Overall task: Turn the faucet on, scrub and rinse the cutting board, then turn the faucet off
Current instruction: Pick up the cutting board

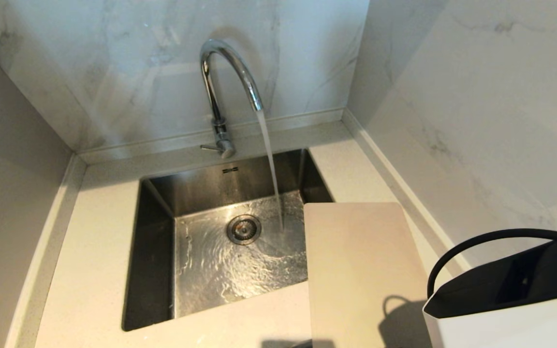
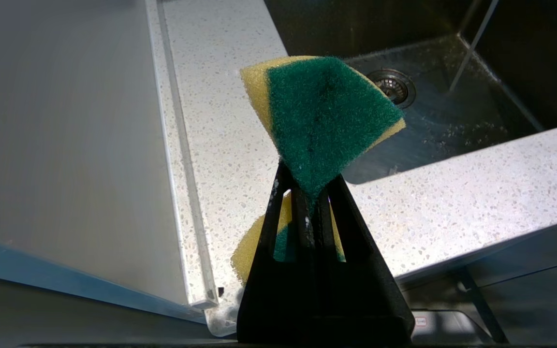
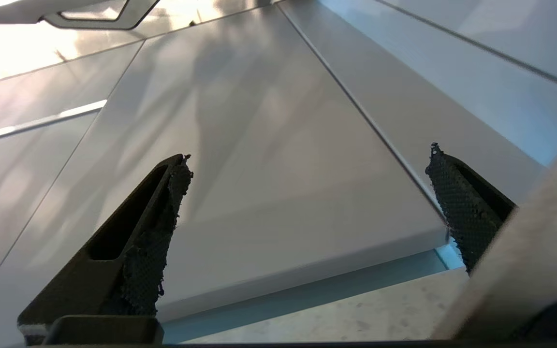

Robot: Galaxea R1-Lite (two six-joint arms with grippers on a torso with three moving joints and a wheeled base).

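Note:
The chrome faucet (image 1: 220, 53) stands behind the sink (image 1: 155, 251), and a stream of water (image 1: 271, 164) runs from its spout onto the sink floor. Its thin lever (image 1: 208, 147) points left. The cream cutting board (image 1: 360, 270) lies flat on the counter to the right, its left edge over the sink's rim. My left gripper (image 2: 310, 181) is shut on a green-and-yellow sponge (image 2: 327, 116), above the front counter left of the sink. My right gripper (image 3: 307, 152) is open and empty, facing pale cabinet fronts. A blurred cream strip (image 3: 525, 270) crosses one finger.
Marble walls close in behind and to the right of the speckled counter (image 1: 95, 270). A drain (image 1: 243, 229) sits in the middle of the wet sink floor. My right arm's white and black body (image 1: 515, 299) with a looped cable fills the lower right, beside the board.

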